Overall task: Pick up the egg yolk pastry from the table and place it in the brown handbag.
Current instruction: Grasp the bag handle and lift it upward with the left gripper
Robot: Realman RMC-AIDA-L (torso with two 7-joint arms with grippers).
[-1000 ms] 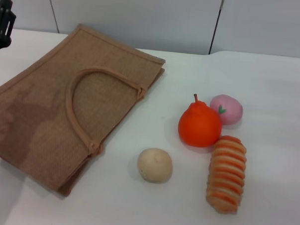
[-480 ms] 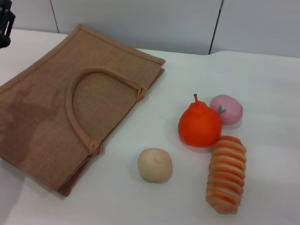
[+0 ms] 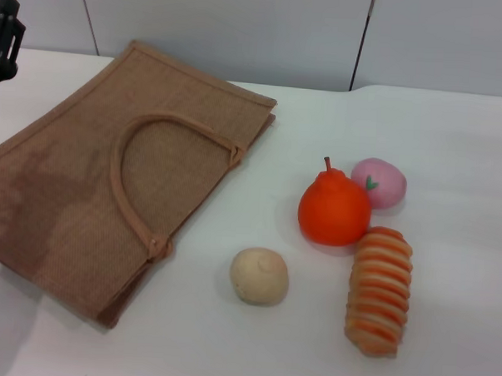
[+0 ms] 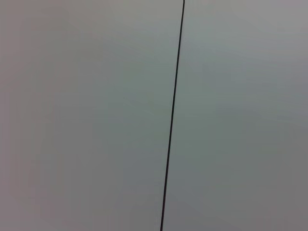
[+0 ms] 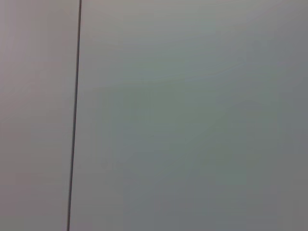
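1. Nothing on the table has shifted since the earlier frames; only the black left gripper (image 3: 5,36), at the handbag's far left corner, sits marginally differently.
2. Nearest: the small pale beige, matte, round egg yolk pastry (image 3: 259,276) rests on the white table (image 3: 452,163), just beside the handbag's near right edge, untouched.
3. Beyond the pastry: a long orange-and-tan striped bread roll (image 3: 379,291), an orange pear-shaped fruit (image 3: 333,207) and a pink round peach (image 3: 379,182), all well apart from the handbag.
4. The large flat tan-brown jute handbag (image 3: 76,189) lies flat, handles looped on top.
5. The left gripper is part open. The right gripper is not visible.
6. Step in hand: pre-approach. Next move likely requires descending over the pastry while avoiding the fruit.
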